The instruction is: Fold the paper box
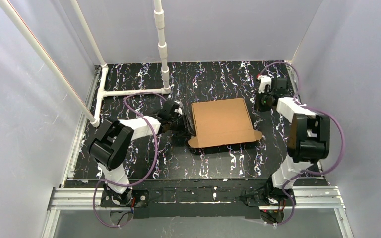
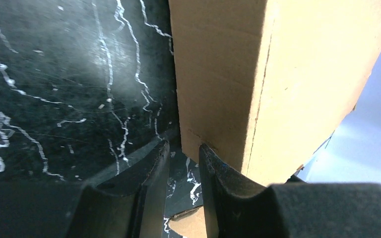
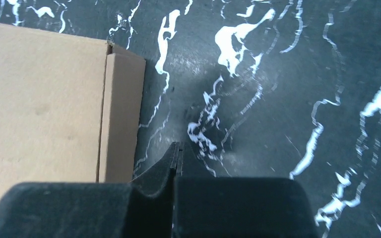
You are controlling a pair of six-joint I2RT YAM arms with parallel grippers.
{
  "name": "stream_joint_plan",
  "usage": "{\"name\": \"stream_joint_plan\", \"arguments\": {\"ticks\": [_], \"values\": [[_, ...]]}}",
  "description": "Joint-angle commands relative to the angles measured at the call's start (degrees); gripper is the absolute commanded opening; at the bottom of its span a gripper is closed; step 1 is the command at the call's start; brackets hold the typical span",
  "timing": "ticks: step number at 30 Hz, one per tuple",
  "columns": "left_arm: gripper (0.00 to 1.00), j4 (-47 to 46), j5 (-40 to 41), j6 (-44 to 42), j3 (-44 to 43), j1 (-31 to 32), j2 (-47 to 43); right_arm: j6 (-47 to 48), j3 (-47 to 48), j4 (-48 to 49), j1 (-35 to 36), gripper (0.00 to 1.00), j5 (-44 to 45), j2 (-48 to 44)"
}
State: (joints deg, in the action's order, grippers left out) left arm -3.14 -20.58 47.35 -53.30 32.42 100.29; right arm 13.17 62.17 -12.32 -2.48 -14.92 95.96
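Observation:
The paper box (image 1: 223, 121) lies in the middle of the black marbled table, its brown lid down and a rounded flap sticking out along its near edge. My left gripper (image 1: 183, 121) is low at the box's left side. In the left wrist view the box wall (image 2: 278, 74) stands upright; the gripper (image 2: 183, 146) is slightly open with table and a bit of cardboard in the gap, and its right finger (image 2: 218, 173) rests against the wall. My right gripper (image 1: 261, 102) is by the box's far right corner. In the right wrist view it (image 3: 177, 146) is shut and empty, apart from the box (image 3: 39, 99).
A white pipe frame (image 1: 134, 91) lies on the table at the back left, with an upright pipe (image 1: 162, 44). Grey walls enclose the table on three sides. A metal rail (image 1: 198, 196) runs along the near edge.

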Motion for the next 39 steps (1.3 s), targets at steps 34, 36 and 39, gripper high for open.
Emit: {"name": "stream_joint_plan", "arguments": {"ticks": [34,36,39], "values": [[0.7,8.6,16.1,-7.6,13.8,7.9,-32.0,-8.0,-5.8,2.0,-5.5,0.96,-25.2,-19.4],[0.91,9.0,15.3,-9.7,12.8,5.3,-34.3,-13.0,-12.9,4.4,-8.8,0.98,-35.3,-22.4],[0.98,6.1,9.0,-11.2,12.4,-0.3,-35.5,-19.8,-19.6,6.3,-10.5,0.98,-45.9,-21.9]]}}
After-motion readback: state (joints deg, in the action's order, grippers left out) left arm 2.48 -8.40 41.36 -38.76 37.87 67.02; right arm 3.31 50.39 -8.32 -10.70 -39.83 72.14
